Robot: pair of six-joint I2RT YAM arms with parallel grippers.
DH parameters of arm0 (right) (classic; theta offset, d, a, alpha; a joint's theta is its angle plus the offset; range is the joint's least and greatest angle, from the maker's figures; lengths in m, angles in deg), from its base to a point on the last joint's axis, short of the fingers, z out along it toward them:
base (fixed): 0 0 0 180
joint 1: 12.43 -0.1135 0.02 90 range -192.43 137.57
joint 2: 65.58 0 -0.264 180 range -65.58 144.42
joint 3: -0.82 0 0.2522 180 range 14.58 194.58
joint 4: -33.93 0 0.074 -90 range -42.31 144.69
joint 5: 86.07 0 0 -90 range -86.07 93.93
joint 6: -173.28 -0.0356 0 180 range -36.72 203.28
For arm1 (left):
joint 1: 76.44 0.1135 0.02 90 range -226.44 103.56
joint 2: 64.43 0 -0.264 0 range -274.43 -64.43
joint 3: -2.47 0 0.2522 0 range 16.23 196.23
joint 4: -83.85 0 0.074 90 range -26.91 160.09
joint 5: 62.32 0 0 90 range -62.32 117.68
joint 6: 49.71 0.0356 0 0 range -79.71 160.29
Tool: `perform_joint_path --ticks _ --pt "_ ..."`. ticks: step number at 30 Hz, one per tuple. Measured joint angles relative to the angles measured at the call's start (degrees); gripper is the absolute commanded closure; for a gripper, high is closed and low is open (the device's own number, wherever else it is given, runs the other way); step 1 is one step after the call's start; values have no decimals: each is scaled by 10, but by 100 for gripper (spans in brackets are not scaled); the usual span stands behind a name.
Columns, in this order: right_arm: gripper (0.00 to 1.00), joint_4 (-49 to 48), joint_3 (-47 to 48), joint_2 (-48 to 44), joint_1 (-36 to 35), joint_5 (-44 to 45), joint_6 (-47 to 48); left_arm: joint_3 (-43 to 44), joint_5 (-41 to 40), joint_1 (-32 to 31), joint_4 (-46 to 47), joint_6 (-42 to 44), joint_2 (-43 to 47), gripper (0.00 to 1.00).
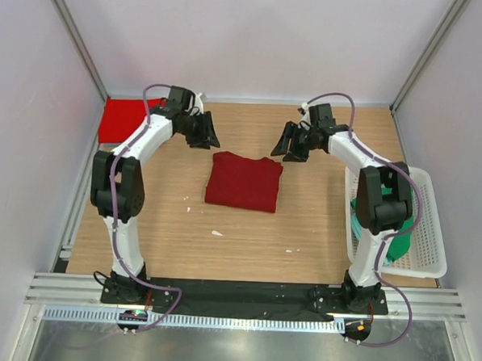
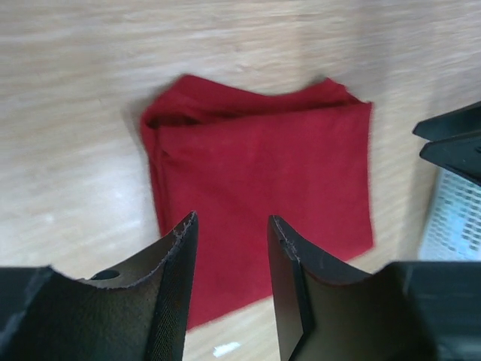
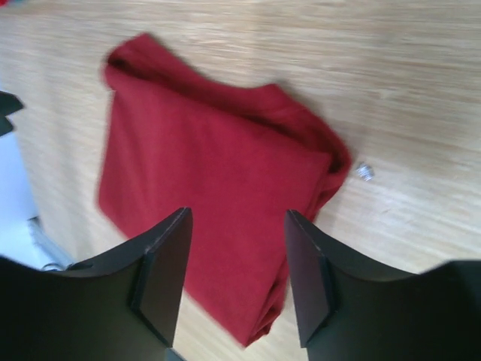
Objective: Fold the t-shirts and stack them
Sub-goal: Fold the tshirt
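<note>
A dark maroon red t-shirt lies folded into a rough square in the middle of the table. It also shows in the left wrist view and in the right wrist view. A brighter red t-shirt lies folded at the back left corner. Green and teal t-shirts lie in the basket on the right. My left gripper hovers open and empty behind the maroon shirt's left side. My right gripper hovers open and empty behind its right side. Neither touches the cloth.
A white plastic basket stands at the right edge of the table, beside the right arm. Small white scraps lie on the wood in front of the maroon shirt. Walls close in the table at the back and both sides.
</note>
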Motion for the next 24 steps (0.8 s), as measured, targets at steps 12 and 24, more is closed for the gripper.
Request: perform_joint_path --ticks 12,24 --pt "46 53 31 60 -31 106 55 92 -52 -6 -17 55 -137 64" --pt "55 63 79 111 -36 122 71 98 -66 -26 -18 55 -173 67"
